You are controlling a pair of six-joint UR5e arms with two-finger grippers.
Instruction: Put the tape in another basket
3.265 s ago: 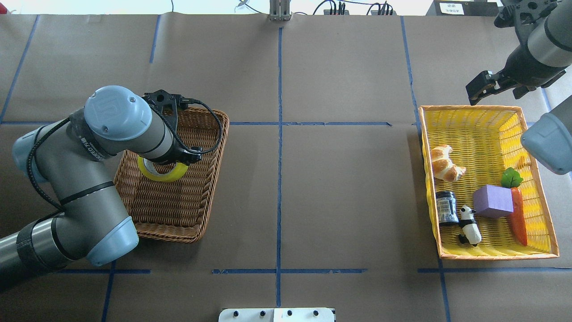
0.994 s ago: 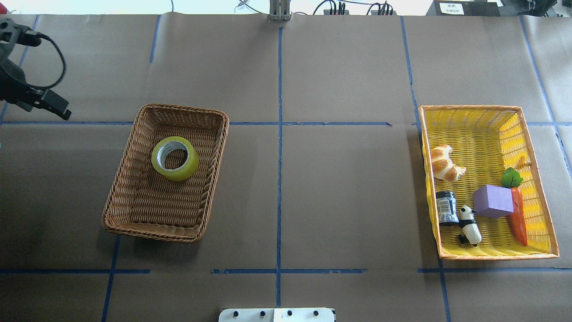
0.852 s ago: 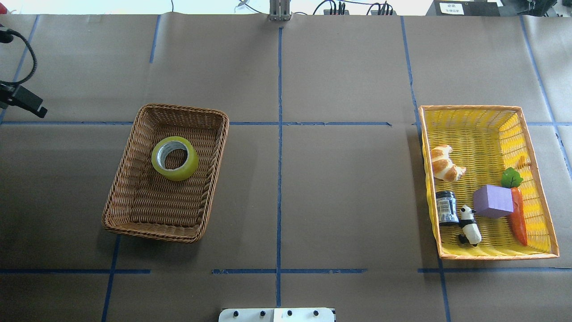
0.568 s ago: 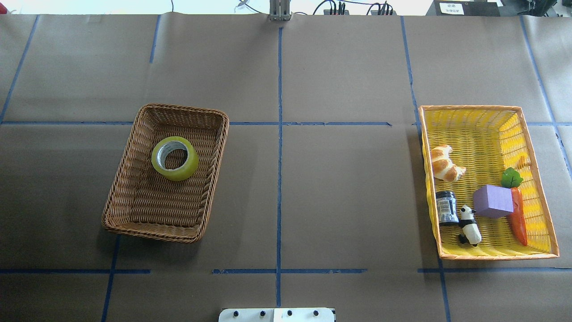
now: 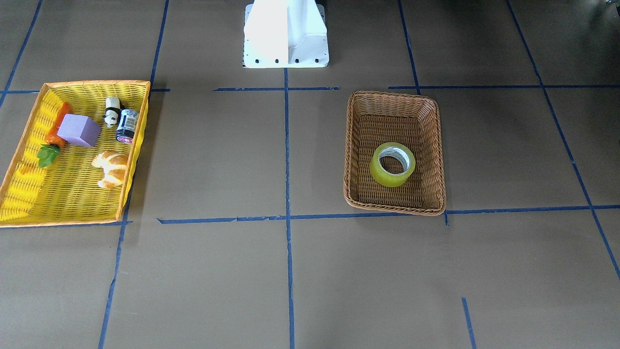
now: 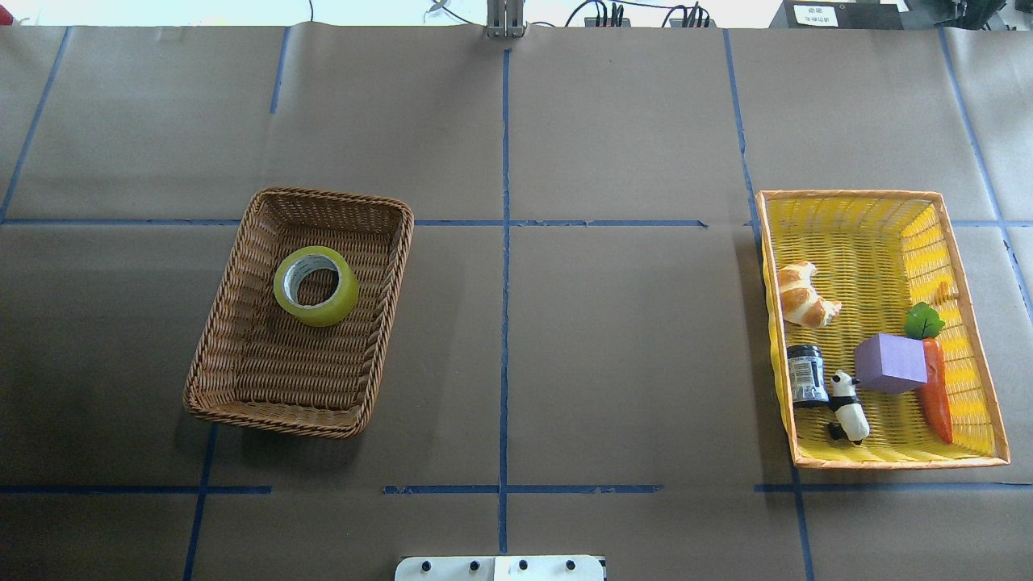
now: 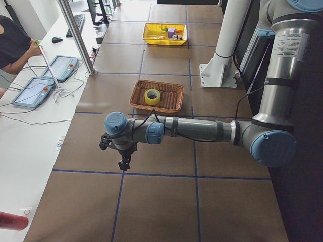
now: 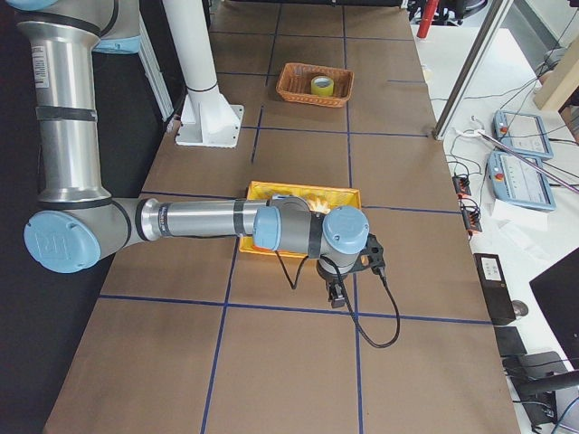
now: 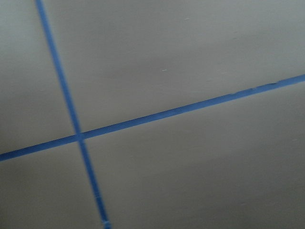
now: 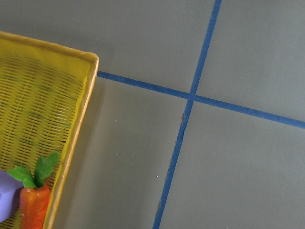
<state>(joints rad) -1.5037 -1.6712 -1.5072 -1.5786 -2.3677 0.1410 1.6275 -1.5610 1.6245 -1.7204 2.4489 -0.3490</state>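
The yellow tape roll [image 6: 324,311] lies flat in the far half of the brown wicker basket [image 6: 381,323] on the table's left; both also show in the front view, the tape [image 5: 387,179] and the basket [image 5: 439,145]. No gripper touches it. My left gripper [image 7: 122,164] hangs over bare table well off the basket's outer side and shows only in the exterior left view. My right gripper [image 8: 336,297] hangs beside the yellow basket's outer side and shows only in the exterior right view. I cannot tell whether either is open or shut.
The yellow, orange-rimmed plastic basket [image 6: 855,194] at the right holds a croissant [image 6: 800,295], a dark jar [image 6: 806,374], a panda figure [image 6: 849,407], a purple block [image 6: 889,363] and a carrot [image 6: 936,395]. The white robot base [image 5: 286,34] stands at the near middle edge.
My left arm has let go of the tape in the wicker basket and pulled away to the left, out of the overhead view. The right arm has also left that view.
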